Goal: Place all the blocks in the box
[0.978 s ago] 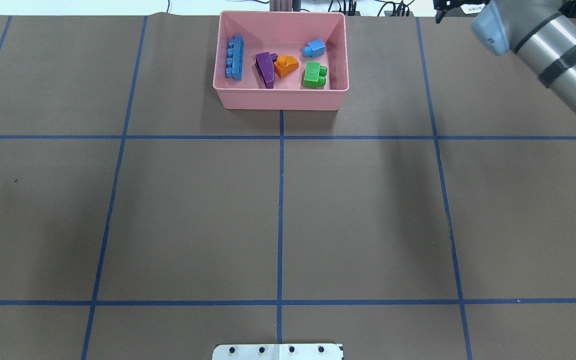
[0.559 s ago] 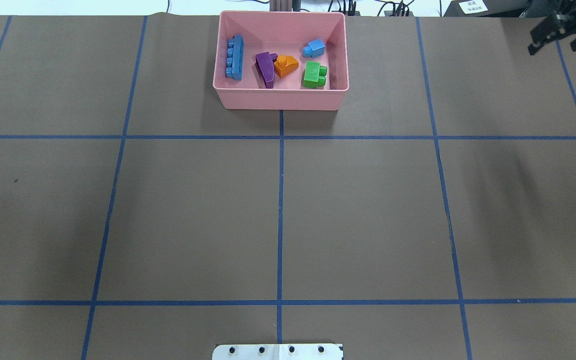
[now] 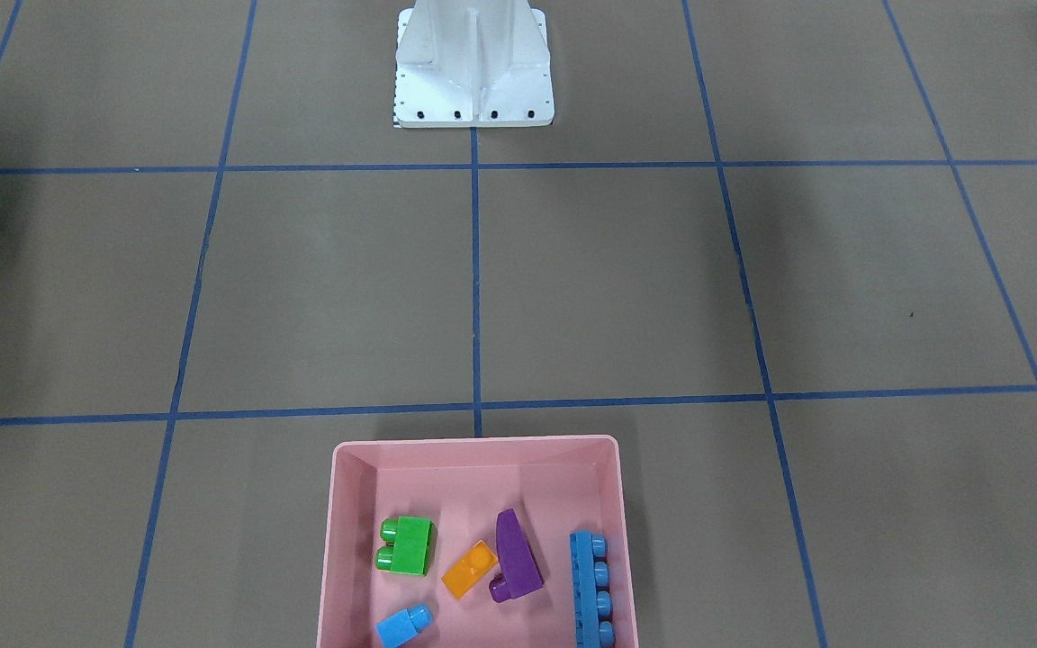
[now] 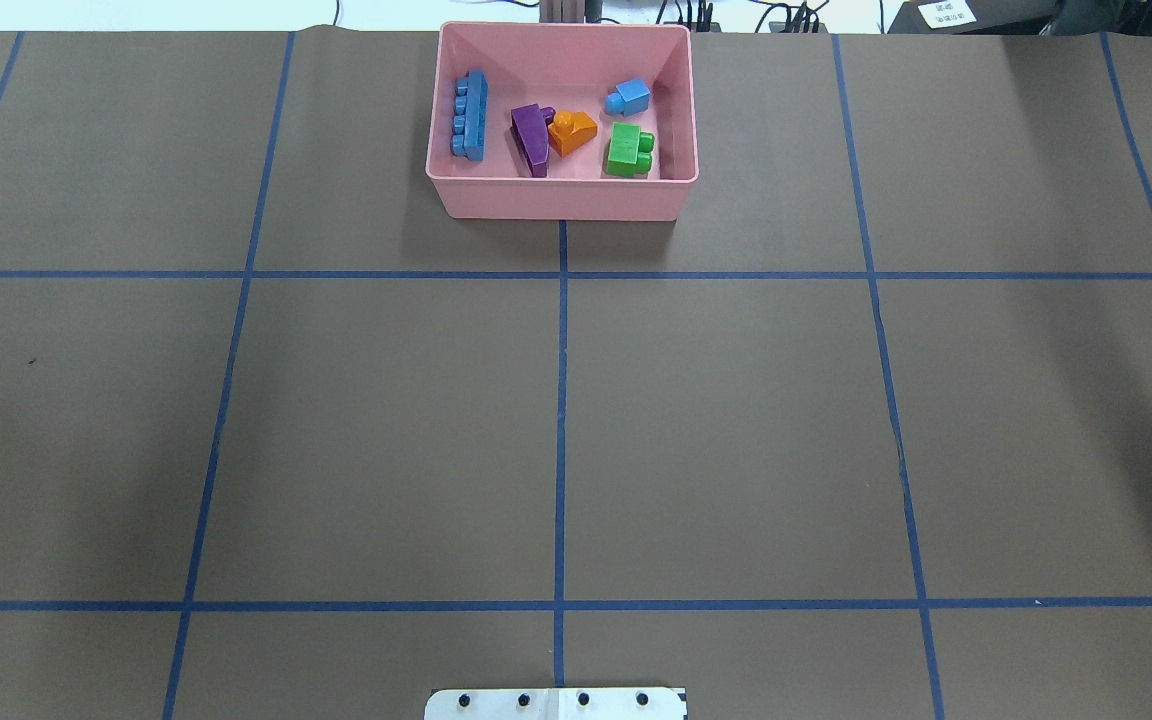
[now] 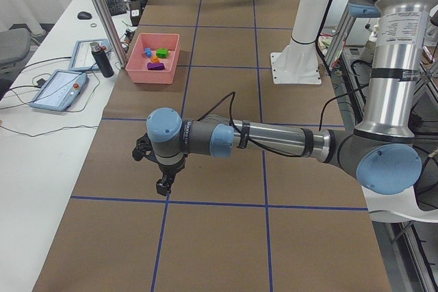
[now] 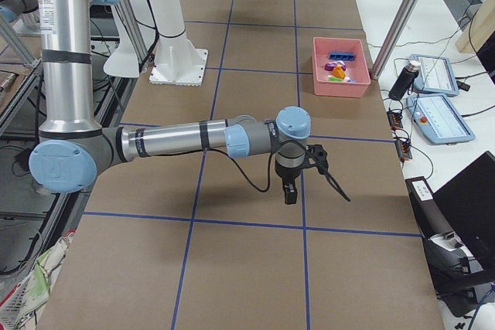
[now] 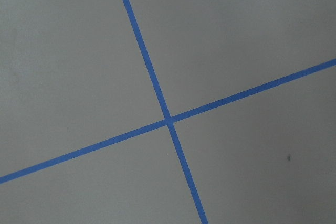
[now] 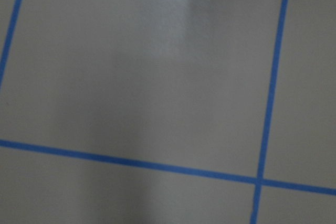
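The pink box (image 4: 561, 203) stands at the table's far middle; it also shows in the front-facing view (image 3: 473, 444). Inside it lie the long blue block (image 4: 470, 115), purple sloped block (image 4: 532, 138), orange block (image 4: 572, 131), small blue block (image 4: 628, 96) and green block (image 4: 628, 149). My left gripper (image 5: 164, 184) shows only in the exterior left view, high over bare table far from the box. My right gripper (image 6: 290, 191) shows in the exterior right view, also over bare table. Both are open. Both wrist views show only table and blue tape lines.
The white robot base (image 3: 473, 72) stands at the table's near middle. Beyond the box's edge of the table, a side desk holds tablets (image 5: 58, 90) and a dark bottle (image 5: 102, 59). Blue tape lines grid the brown table.
The right arm, at the overhead view's top right before, has moved out of that view to the right. The box and blocks have not moved.
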Tool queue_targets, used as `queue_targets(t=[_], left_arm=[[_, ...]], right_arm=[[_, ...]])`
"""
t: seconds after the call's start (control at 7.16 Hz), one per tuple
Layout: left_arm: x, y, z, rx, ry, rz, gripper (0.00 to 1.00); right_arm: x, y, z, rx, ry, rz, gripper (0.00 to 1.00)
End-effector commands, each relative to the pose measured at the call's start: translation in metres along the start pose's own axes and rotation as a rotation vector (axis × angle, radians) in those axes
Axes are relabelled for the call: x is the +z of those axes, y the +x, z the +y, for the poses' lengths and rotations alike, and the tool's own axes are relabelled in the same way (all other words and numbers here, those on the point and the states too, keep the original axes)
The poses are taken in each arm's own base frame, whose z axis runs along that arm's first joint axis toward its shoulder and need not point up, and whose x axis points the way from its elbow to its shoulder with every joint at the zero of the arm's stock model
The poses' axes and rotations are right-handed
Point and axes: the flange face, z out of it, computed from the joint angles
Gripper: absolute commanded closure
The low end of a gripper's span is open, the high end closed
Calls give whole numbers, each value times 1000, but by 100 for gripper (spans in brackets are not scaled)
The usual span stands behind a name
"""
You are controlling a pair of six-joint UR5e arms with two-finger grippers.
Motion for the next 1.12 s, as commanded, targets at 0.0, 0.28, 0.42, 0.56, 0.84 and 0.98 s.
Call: queue_targets(t=[0.0, 0.28, 0.42, 0.56, 0.84, 0.98], left_arm=[[-2, 7, 20, 1, 2, 1, 0], [0, 8, 26, -3, -2, 5, 0], [-1, 9, 25, 0, 1, 4, 0], [-3, 10, 25, 1, 4, 3, 0], [-2, 10, 25, 1, 2, 4, 0], [0, 9, 30, -3, -3, 6, 0]], right_arm=[[6, 18, 34, 15, -22, 6, 0], [8, 19, 38, 29, -27, 6, 0], [8, 20, 38, 36, -28, 6, 0], [9, 21, 39, 38, -30, 8, 0], [12, 22, 43, 47, -37, 5, 0], [12, 22, 44, 48, -37, 5, 0]])
